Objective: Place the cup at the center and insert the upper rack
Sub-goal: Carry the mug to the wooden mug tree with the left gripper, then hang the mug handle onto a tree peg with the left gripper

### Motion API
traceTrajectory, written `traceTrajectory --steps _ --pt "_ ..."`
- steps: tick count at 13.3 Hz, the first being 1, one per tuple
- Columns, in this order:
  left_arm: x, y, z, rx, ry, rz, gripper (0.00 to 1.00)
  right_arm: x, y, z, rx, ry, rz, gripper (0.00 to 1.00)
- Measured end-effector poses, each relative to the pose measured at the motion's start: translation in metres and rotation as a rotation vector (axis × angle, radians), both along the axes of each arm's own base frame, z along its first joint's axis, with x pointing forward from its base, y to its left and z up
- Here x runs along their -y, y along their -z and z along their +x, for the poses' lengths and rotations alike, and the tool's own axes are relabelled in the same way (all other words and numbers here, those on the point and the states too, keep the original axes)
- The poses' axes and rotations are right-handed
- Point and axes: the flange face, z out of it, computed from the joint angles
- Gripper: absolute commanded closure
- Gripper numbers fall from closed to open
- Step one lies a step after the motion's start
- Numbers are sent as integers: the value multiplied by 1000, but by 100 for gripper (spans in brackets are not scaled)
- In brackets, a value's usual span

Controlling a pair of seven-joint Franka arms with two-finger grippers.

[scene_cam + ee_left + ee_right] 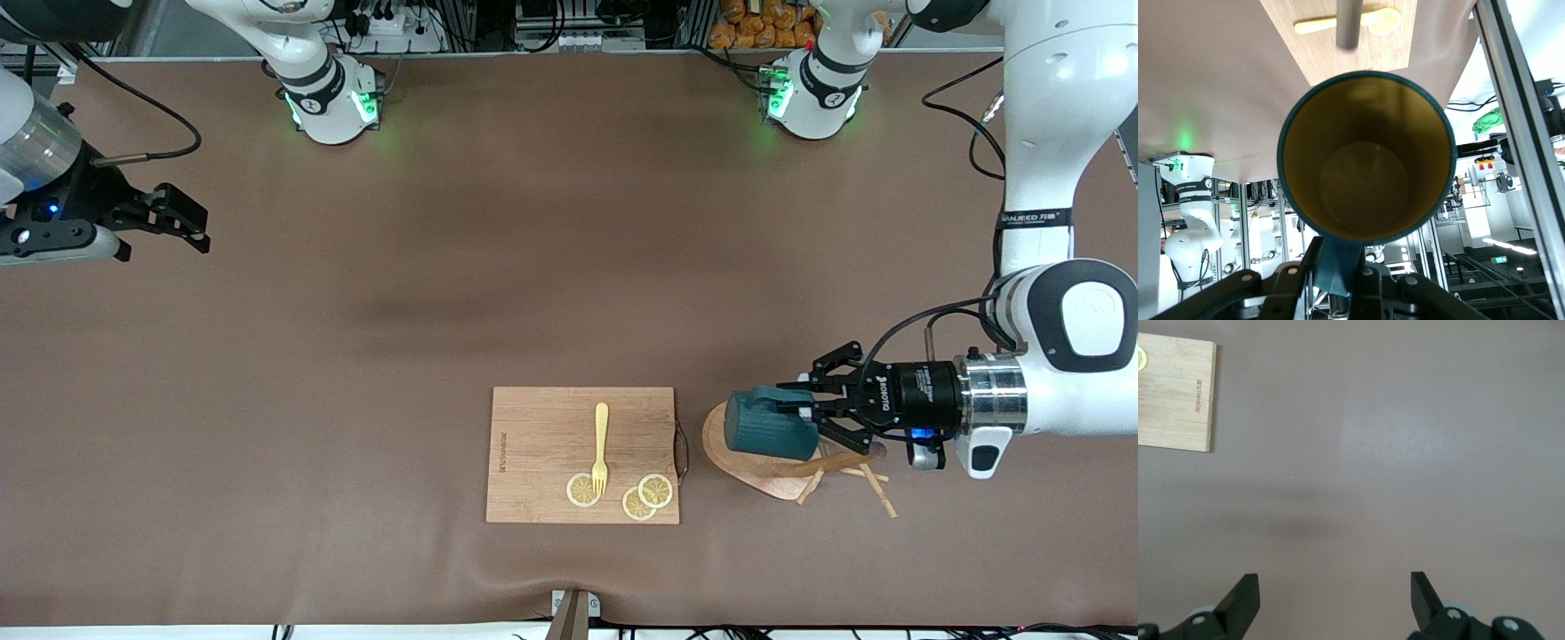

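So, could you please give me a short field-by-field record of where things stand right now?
cup: teal cup on its side, held over the rack's base
left pincer: left pincer shut on the cup's handle
upper rack: wooden rack lying tipped on the table beside the cutting board, toward the left arm's end
right pincer: right pincer open, waiting above bare table
cutting board: cutting board carrying a fork and lemon slices

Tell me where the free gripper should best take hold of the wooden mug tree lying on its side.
Probably the central post, gripped from above with the fingers across it. The mug tree lies tipped over, its oval base on edge and thin pegs splayed, so the post is the sturdiest narrow part. The left gripper, shut on the cup, hangs over it; the open right gripper waits far away from it.
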Motion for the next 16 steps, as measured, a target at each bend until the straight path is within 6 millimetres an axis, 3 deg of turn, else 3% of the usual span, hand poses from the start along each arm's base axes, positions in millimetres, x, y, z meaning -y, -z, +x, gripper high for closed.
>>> traceTrajectory --steps 5,8,16 --pt "-17 10 0 9 13 -13 100 -4 3 -1 -6 -8 -1 0" --pt "-37 23 -1 41 50 -52 100 -4 4 -1 -6 -8 -1 0" --pt "-66 56 0 135 78 -135 100 -5 4 -1 -6 -8 -1 0"
